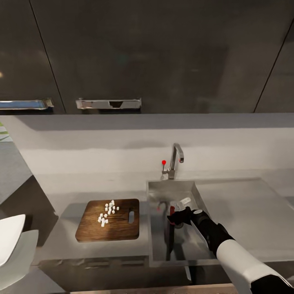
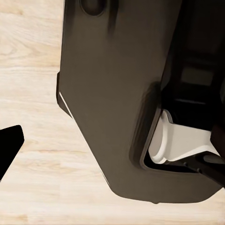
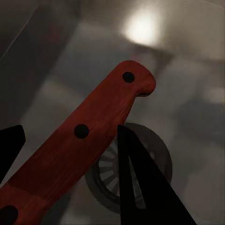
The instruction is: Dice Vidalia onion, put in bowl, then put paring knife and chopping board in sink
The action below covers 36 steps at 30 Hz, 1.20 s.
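Observation:
The dark wooden chopping board point(image 1: 122, 228) lies on the grey countertop point(image 1: 253, 216) just left of the sink point(image 1: 157, 249). Several white bits of diced onion point(image 1: 108, 212) sit on the board's far half. My right gripper point(image 1: 176, 218) reaches down into the basin, open around the paring knife point(image 1: 172, 210). In the right wrist view the knife's red riveted handle point(image 3: 79, 140) slants between the two dark fingers of that gripper point(image 3: 71, 127), above the round drain point(image 3: 108, 178). One dark finger point(image 2: 9, 147) of my left gripper shows over a pale wooden floor. The bowl is out of view.
A chrome tap point(image 1: 176, 157) with a red dot stands behind the basin. The flat drainboard point(image 1: 245, 204) stretches to the right. Dark wall cabinets point(image 1: 147, 53) hang overhead. A white chair stands at the lower left, and the robot's dark body point(image 2: 112, 103) looms beside the left wrist.

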Tool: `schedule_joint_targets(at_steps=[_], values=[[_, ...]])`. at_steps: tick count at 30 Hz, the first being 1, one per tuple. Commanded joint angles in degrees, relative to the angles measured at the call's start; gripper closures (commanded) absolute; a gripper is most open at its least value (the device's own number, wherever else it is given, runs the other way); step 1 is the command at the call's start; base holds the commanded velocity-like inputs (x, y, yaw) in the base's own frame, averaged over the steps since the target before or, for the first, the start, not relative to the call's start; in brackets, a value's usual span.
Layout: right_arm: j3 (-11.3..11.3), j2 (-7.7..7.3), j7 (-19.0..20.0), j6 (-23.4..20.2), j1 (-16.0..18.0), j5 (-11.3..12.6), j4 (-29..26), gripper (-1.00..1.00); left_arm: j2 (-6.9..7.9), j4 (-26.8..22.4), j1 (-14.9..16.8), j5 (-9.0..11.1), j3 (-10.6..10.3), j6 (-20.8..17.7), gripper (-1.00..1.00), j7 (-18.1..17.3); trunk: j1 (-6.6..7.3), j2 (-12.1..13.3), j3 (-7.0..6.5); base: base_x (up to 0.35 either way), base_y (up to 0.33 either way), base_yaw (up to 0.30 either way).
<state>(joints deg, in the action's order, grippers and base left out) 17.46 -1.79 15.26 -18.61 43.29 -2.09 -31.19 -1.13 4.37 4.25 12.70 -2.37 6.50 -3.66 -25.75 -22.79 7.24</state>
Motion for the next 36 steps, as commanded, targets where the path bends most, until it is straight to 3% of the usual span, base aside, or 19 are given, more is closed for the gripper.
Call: schedule_joint_targets(at_steps=[1,26,27,36], values=[[0.2,-0.06,0.19,-0.28,0.04,-0.19,-0.11,1.0,-0.01,0.29,0.11,0.59,-0.26,0.44,-1.0,-0.3,-0.03,-0.13,0.22,0.0,0.0,0.0],[0.21,1.17,-1.02,0.06,0.04,-0.28,-0.1,1.0,-0.36,0.29,0.12,0.58,-0.26,0.44,-1.0,-0.3,-0.03,-0.13,2.1,0.0,0.0,0.0],[0.21,1.17,-1.03,0.07,0.04,-0.28,-0.1,-1.0,-0.36,0.29,0.13,0.6,-0.26,0.44,-1.0,-0.3,-0.03,-0.13,2.11,0.0,0.0,0.0],[0.2,1.17,-1.1,0.07,0.04,-0.28,-0.1,-1.0,-0.36,0.29,0.13,0.57,-0.26,0.44,-1.0,-0.3,-0.03,-0.13,2.11,0.0,0.0,0.0]])
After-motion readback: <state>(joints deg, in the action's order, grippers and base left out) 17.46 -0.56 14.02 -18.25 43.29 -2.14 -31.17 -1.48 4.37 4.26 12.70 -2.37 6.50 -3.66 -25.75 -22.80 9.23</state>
